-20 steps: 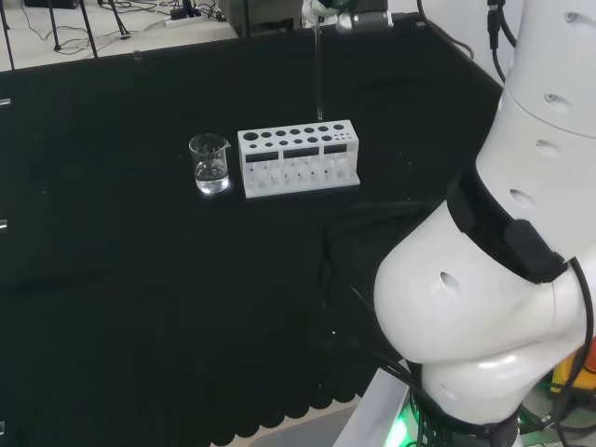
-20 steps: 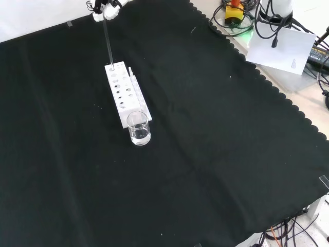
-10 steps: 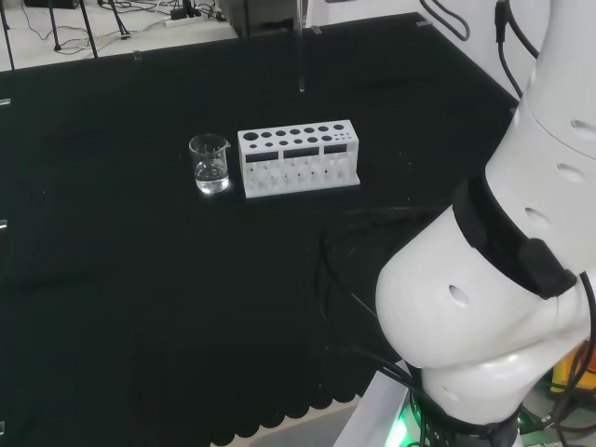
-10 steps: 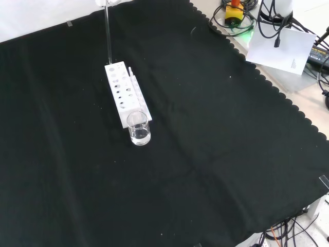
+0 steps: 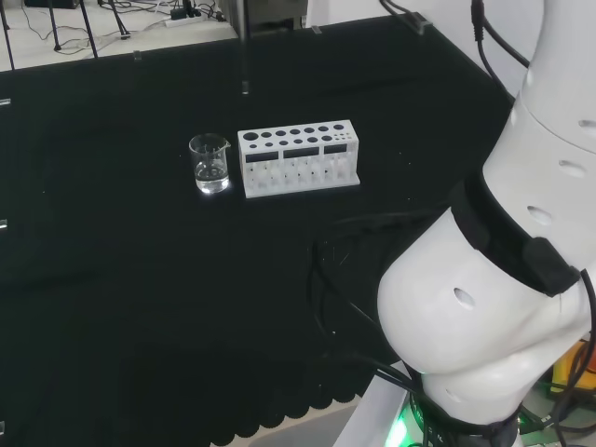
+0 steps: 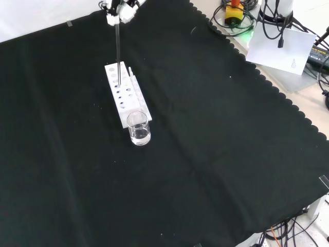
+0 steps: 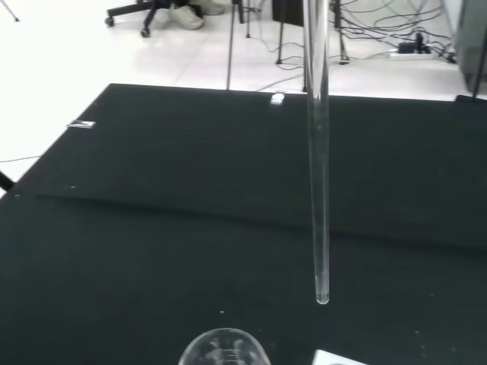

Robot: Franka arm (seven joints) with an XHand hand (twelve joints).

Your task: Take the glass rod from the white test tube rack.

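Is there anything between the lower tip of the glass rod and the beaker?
No. In the wrist view the glass rod ends in the air against bare black cloth, apart from the beaker rim.

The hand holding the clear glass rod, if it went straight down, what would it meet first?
Probably the white rack: the clear glass rod's tip hangs above it, though depth is unclear.

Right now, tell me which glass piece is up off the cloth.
The glass rod, hanging upright from the fingers of the hand, clear of the white rack. The beaker stands on the cloth at the rack's end.
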